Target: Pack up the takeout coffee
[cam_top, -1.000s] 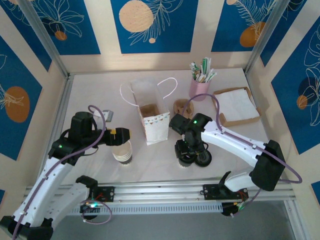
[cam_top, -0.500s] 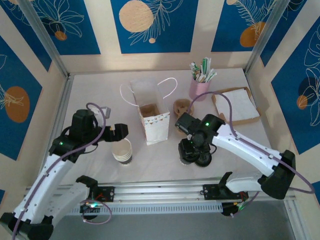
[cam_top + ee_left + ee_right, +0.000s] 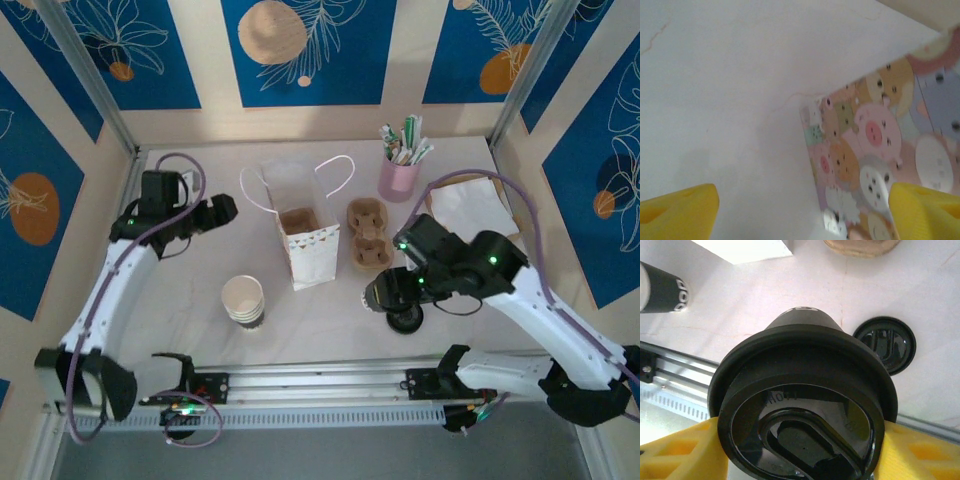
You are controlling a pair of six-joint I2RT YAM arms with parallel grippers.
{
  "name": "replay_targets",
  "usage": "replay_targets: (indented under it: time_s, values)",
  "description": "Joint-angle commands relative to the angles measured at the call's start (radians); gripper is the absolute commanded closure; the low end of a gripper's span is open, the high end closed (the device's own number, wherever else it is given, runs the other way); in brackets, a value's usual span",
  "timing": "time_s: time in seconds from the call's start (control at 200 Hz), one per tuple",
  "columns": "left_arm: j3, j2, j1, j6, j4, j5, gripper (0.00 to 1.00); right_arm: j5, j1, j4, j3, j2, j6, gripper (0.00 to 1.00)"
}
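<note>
The takeout coffee (image 3: 802, 405) is held in my right gripper (image 3: 802, 452). Its round black lid faces the wrist camera, and a yellow finger (image 3: 680, 452) presses on each side of it. From above, the coffee (image 3: 378, 297) hangs in the right gripper (image 3: 388, 292) just right of the white paper bag (image 3: 303, 238), over the front middle of the table. My left gripper (image 3: 216, 212) is open at the back left, beside the bag's left handle. Nothing lies between its yellow fingertips (image 3: 677, 210); below them are the white table and the side of the paper bag, printed with cartoon animals (image 3: 875, 145).
A loose black lid (image 3: 405, 320) lies just under the held coffee. A stack of lidless cream cups (image 3: 244, 300) stands front left of the bag. A brown cup carrier (image 3: 368, 232), a pink cup of straws (image 3: 398, 175) and napkins (image 3: 470, 208) sit at the back right.
The right gripper has lifted the coffee and shifted a little right, leaving one lid on the table. The left arm has swung from the cup stack to the back left.
</note>
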Motion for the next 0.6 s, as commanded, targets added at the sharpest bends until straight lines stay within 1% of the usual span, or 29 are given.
replay_targets:
  time_s: [0.0, 0.15, 0.24, 0.39, 0.595]
  values:
    - [0.086, 0.122, 0.026, 0.008, 0.101, 0.086, 0.13, -0.008, -0.003, -0.020, 0.054, -0.056, -0.047, 0.37]
    - [0.181, 0.318, 0.027, 0.003, 0.224, 0.164, 0.16, -0.043, -0.005, 0.031, 0.111, -0.120, -0.102, 0.38]
    - [0.238, 0.426, 0.025, 0.003, 0.275, 0.198, 0.17, -0.065, -0.005, 0.055, 0.144, -0.131, -0.125, 0.38]
    - [0.358, 0.591, 0.010, 0.016, 0.300, 0.248, 0.19, -0.091, -0.006, 0.080, 0.194, -0.131, -0.157, 0.38]
    - [0.477, 0.721, -0.034, 0.043, 0.314, 0.287, 0.19, -0.126, -0.008, 0.116, 0.243, -0.137, -0.168, 0.38]
